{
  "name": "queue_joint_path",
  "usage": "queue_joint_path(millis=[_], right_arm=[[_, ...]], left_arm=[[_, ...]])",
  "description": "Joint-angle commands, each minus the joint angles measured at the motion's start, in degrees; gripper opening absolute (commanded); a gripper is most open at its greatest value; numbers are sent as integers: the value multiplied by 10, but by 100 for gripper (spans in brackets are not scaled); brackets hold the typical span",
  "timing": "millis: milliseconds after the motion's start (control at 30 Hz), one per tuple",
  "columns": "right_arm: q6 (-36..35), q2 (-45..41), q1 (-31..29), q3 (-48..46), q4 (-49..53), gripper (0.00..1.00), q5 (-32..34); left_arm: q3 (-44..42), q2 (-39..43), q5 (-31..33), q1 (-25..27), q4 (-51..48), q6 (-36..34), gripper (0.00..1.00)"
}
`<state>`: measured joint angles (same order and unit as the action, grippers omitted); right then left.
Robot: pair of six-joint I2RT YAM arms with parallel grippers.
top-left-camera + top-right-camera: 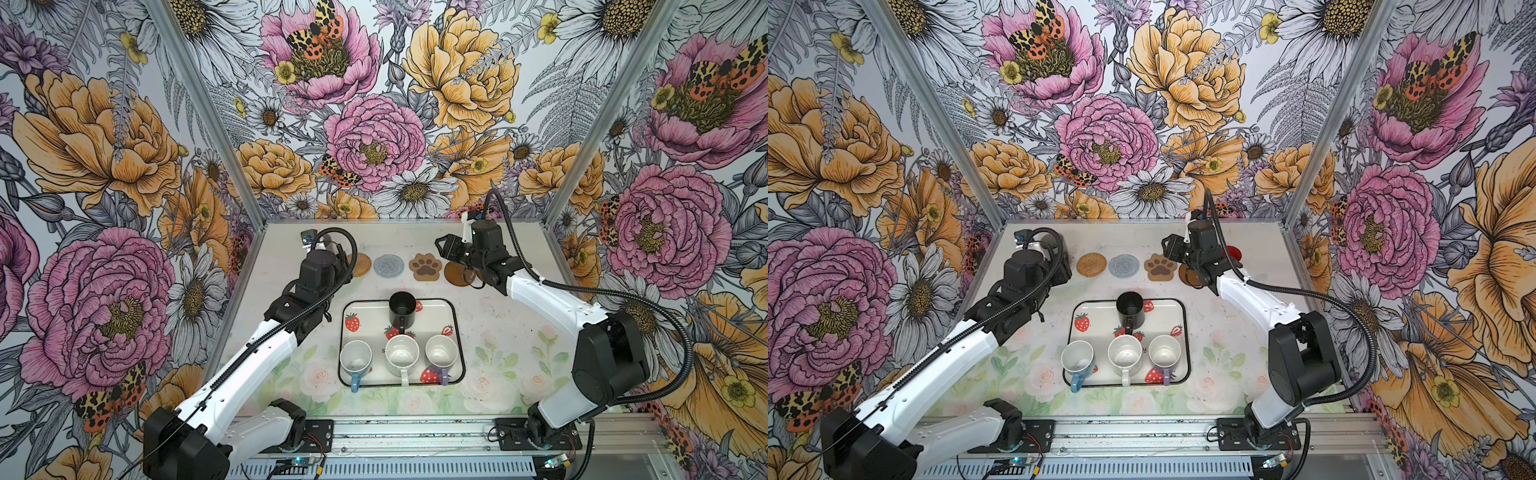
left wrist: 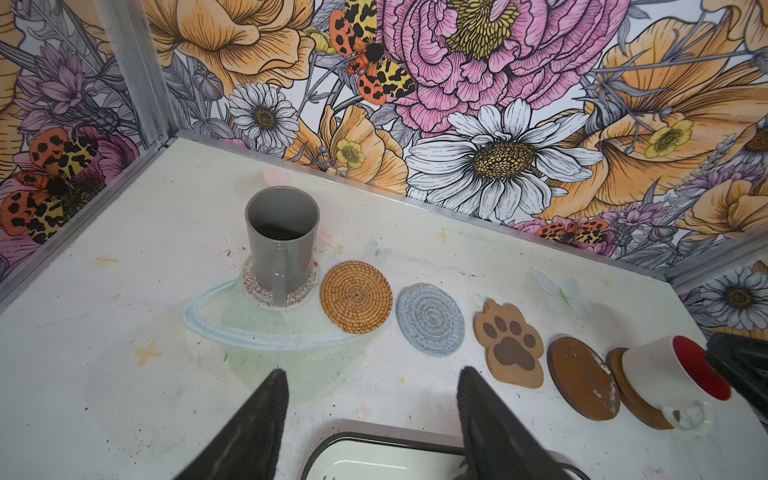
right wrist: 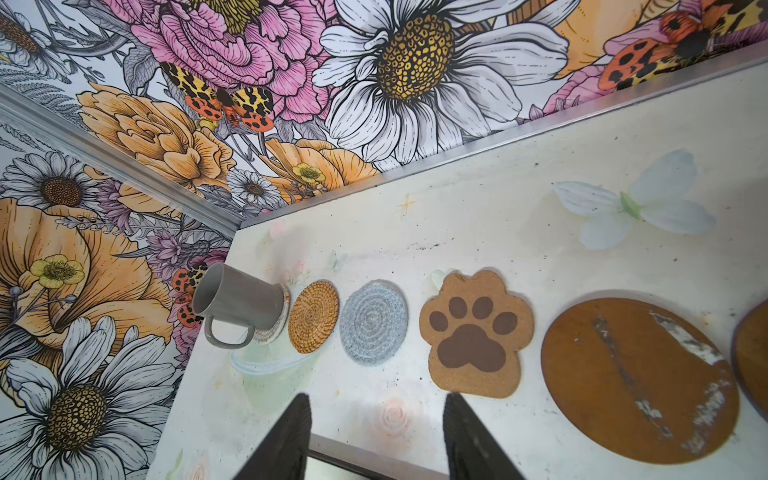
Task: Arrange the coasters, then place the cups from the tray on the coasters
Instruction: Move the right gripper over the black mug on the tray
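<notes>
Both grippers are empty, jaws apart. Just ahead of the left gripper (image 2: 372,372) the grey cup (image 2: 279,245) stands on its coaster (image 2: 253,286). Beside the right gripper (image 3: 377,397) the red-lined cup (image 2: 673,374) sits on the end disc (image 2: 636,401). Placing is under way, I judge: four cups stand on the tray (image 1: 371,311), behind both jaws. Next, one gripper must turn back there, close on a cup and carry it to a bare coaster.

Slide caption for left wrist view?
Open left fingers face six coasters: grey mug on the patterned coaster, red-lined white mug on the end brown disc.
</notes>
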<state>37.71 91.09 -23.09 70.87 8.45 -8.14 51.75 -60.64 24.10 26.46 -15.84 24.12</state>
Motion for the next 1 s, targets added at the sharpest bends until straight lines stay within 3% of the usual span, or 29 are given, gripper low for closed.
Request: queue_joint_path(millis=[0, 267, 567, 967], right_arm=[[-31, -19, -23, 42, 42, 55, 24], [-97, -43, -60, 109, 165, 62, 80], [-126, -55, -112, 102, 262, 69, 145], [-112, -48, -182, 40, 290, 79, 185]], left_arm=[[-22, 23, -19, 3, 76, 7, 68], [-23, 4, -23, -7, 63, -6, 70], [-14, -11, -39, -11, 61, -12, 71], [-23, -10, -38, -20, 66, -8, 71]])
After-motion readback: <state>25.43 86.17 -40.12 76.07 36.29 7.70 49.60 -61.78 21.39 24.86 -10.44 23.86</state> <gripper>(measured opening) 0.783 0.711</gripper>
